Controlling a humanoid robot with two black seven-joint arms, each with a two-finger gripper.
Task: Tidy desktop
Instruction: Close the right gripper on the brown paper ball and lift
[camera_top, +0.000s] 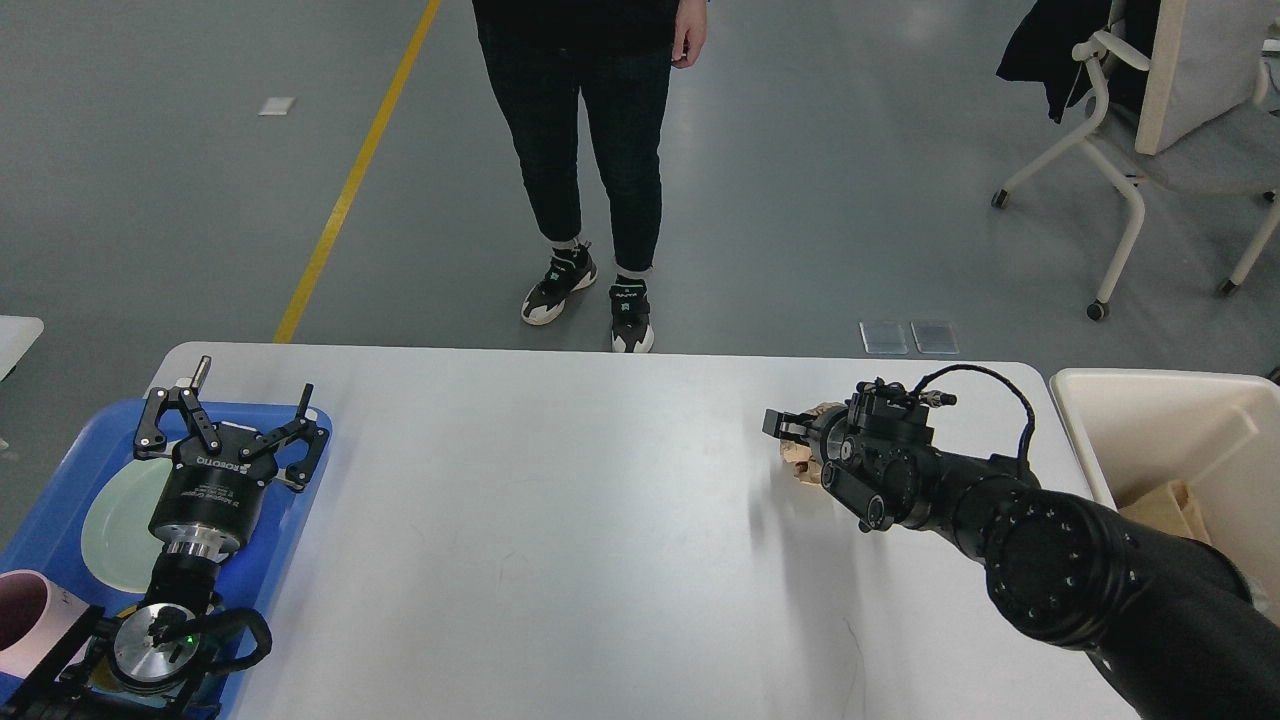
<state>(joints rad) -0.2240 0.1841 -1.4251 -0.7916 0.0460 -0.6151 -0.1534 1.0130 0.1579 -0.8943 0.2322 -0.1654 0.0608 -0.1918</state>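
Note:
The desktop (550, 500) is a white table with rounded corners. A crumpled brown paper ball (797, 453) lies on its right part, mostly hidden behind my right gripper (790, 440). That gripper is low over the ball and seen from behind, with only one dark finger (775, 424) showing on the ball's far left side. Whether it is closed on the paper is unclear. My left gripper (232, 418) hangs open and holds nothing above the blue tray (60, 500) at the table's left end.
The tray holds a pale green plate (115, 510) and a pink cup (18, 610). A cream bin (1150, 420) with brown paper (1160, 505) inside stands off the right edge. A person (590, 150) stands beyond the far edge, and a chair (1140, 170) is at far right.

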